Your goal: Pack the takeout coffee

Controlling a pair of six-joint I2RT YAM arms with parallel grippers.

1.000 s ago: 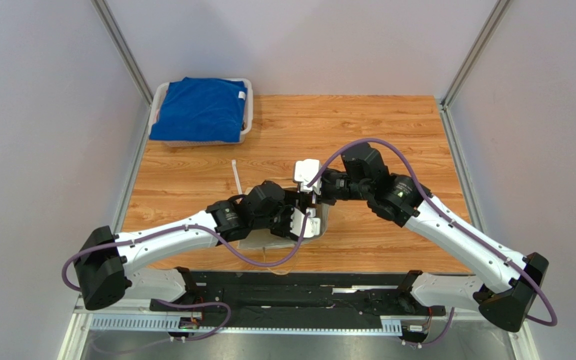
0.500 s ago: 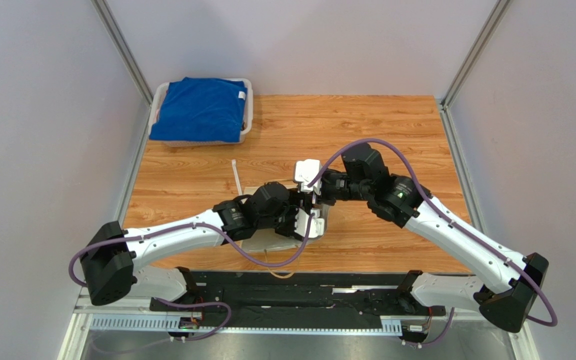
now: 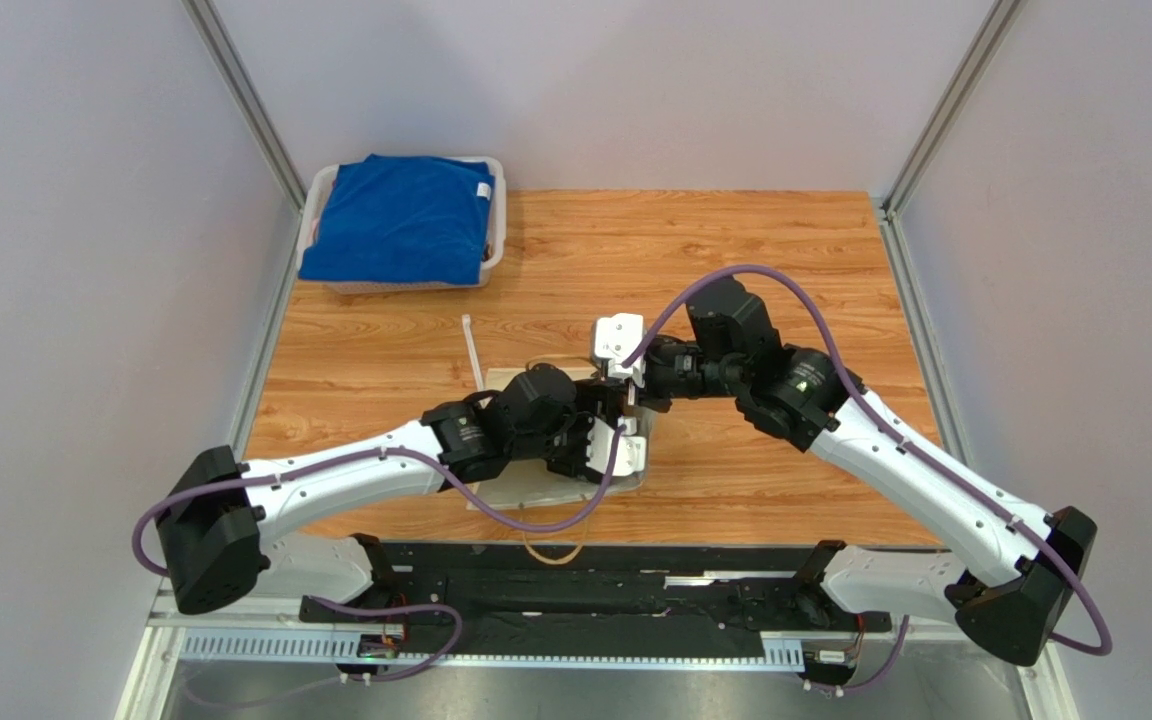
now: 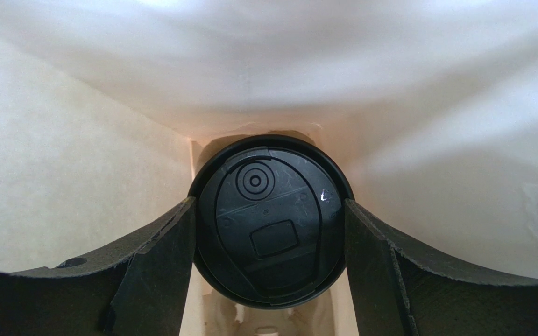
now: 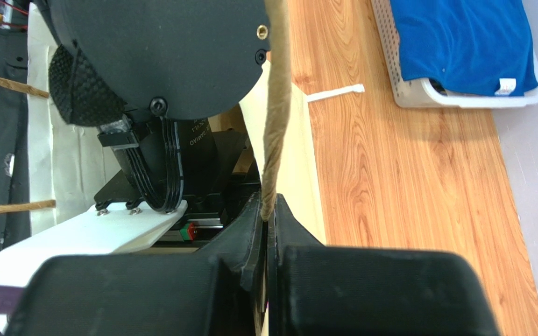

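The takeout coffee shows only its round black lid in the left wrist view, deep inside the pale paper bag. My left gripper is shut on it, one dark finger against each side of the lid. My right gripper is shut on the bag's twisted brown paper handle, beside the bag's mouth. In the top view both grippers meet at the white bag near the table's front middle. There the left gripper reaches into the bag, and the cup is hidden.
A thin white straw lies on the wooden table just behind the bag. A white basket holding a blue cloth sits at the back left corner. The left arm's black wrist fills the space close to my right gripper.
The left arm has barely moved, and more of the bag's far edge shows. The right gripper has barely shifted and keeps hold of the handle.
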